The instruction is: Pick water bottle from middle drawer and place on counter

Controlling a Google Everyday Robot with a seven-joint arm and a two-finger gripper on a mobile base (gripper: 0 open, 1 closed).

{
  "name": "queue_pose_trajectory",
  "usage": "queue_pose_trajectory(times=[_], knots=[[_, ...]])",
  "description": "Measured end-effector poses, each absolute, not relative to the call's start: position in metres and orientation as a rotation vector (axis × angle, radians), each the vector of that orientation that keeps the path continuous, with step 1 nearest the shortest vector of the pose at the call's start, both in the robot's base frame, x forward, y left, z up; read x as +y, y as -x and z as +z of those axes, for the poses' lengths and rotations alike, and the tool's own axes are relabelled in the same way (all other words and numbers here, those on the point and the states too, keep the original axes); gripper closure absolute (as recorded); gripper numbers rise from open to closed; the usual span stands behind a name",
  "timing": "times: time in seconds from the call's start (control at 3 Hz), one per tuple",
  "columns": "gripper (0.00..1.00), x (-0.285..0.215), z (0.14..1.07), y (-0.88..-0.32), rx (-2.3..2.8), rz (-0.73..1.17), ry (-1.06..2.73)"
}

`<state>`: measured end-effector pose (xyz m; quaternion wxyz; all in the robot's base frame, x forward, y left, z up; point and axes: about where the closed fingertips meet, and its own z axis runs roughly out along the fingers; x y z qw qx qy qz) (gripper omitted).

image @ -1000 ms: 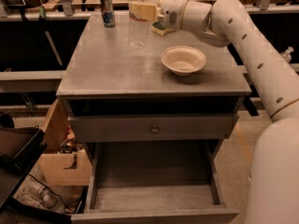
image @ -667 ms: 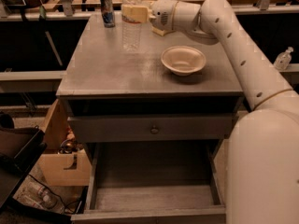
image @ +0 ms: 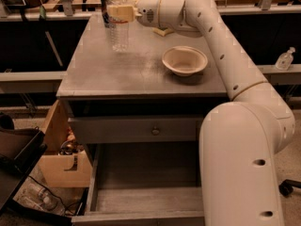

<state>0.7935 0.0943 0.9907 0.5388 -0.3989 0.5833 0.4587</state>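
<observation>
The risk lies at the back left of the table [image: 131, 74]. The can [image: 104, 9] stands just behind and left of the bottle [image: 119, 34], which is upright with its base on or just above the table top; I cannot tell which. The hand [image: 117, 12] is closed on the bottle's shoulder, a high hold on a thin, tall thing. If the hand drifts further left, the bottle could knock the can. If it lets go while the base is off the surface or tilted, the bottle could topple and roll toward the edge. A sideways pull-out could drag it over too, so a straight retreat looks safer. The bowl [image: 184, 60] sits well to the right, out of the way. The drawer [image: 146, 199] below hangs open with a bare floor.

Against the earlier frames, bottle and hand have travelled left together along the back of the table, closer to the can and further from the bowl. Can, bowl and drawer have not moved.
</observation>
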Motion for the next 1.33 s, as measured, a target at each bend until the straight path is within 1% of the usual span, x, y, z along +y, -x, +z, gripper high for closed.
queue_pose_trajectory(times=[0.67, 1.33], knots=[[1.00, 0.123, 0.982, -0.794, 1.378, 1.089, 1.019], [1.00, 0.132, 0.960, -0.797, 1.359, 1.084, 1.039]])
